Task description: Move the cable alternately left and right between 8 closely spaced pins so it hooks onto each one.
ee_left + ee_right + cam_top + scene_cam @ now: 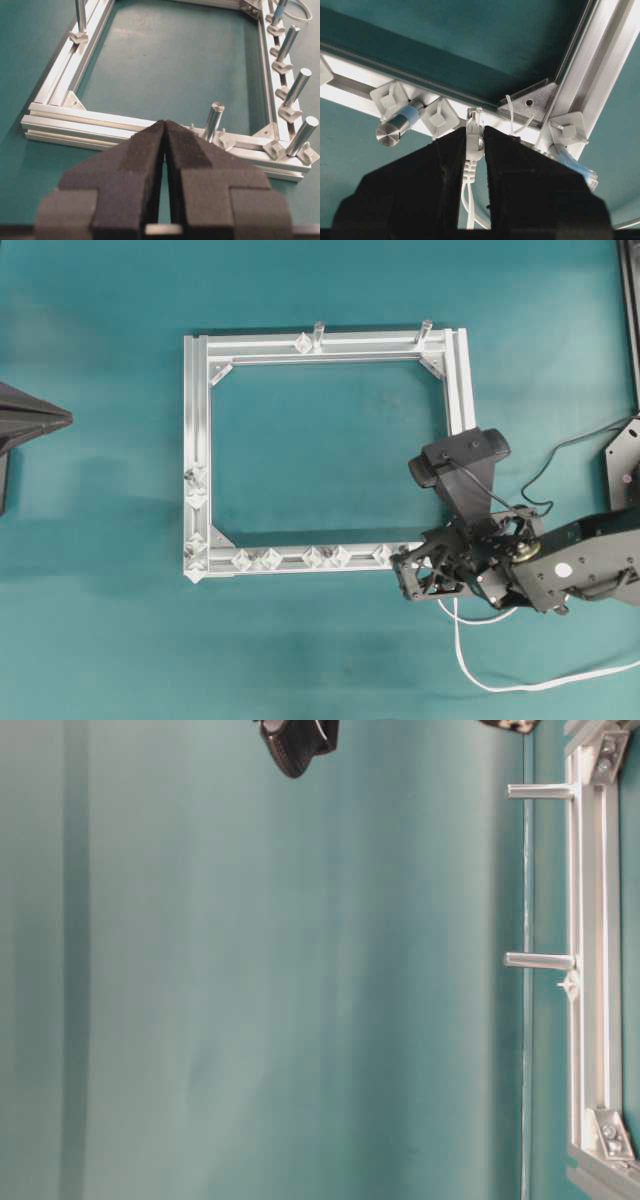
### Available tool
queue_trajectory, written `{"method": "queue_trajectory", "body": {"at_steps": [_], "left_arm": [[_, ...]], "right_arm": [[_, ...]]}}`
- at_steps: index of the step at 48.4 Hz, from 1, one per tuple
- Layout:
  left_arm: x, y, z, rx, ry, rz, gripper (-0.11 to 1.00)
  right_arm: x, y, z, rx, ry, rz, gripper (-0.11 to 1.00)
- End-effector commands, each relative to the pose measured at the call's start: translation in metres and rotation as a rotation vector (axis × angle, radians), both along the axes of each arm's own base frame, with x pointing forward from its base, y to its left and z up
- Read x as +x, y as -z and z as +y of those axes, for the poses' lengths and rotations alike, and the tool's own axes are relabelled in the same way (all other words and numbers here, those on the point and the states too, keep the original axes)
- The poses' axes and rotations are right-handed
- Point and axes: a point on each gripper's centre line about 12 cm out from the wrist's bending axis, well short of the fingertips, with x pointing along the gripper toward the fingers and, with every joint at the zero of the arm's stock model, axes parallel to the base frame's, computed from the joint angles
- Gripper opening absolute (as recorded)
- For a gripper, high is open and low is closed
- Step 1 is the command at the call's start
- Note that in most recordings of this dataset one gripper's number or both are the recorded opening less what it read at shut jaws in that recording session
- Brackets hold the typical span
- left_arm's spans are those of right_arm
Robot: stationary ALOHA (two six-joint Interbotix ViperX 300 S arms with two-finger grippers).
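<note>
1. Frame lies flat on the teal surface; wide open room at 9 and 6 o'clock of it, and the middle of the frame is bare.
2. Right gripper sits at the frame's 5 o'clock corner, tight against the bottom rail and the corner bracket. It pinches the plug itself.
3. Plug points at 12 o'clock in the wrist view, toward the rail, between two pins. Its long axis runs along the gripper.
4. Slack cable loops over the surface at 5 o'clock of the frame, trailing to 3.
5. Left gripper is pressed together, holding nothing, off the frame at 9 o'clock.
</note>
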Motion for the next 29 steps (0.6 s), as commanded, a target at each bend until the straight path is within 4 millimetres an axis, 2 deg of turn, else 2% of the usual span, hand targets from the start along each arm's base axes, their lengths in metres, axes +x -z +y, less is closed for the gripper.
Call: {"method": "queue_trajectory", "body": {"at_steps": [1,11,29], "left_arm": [[0.002,-0.006,0.001,-0.004,-0.006,-0.011,0.0],[0.002,-0.006,0.001,-0.004,-0.006,-0.011,0.0],[0.002,-0.009,0.001,-0.004,-0.006,-0.019,0.0]], "right_arm": [[0.002,-0.011,-0.003,0.011,0.007,-0.034,0.14],[0.005,-0.011,-0.016,0.002,0.031,-0.035,0.14],[0.011,-0.006,-0.053,-0.052,0.062,-0.043,0.14]]}}
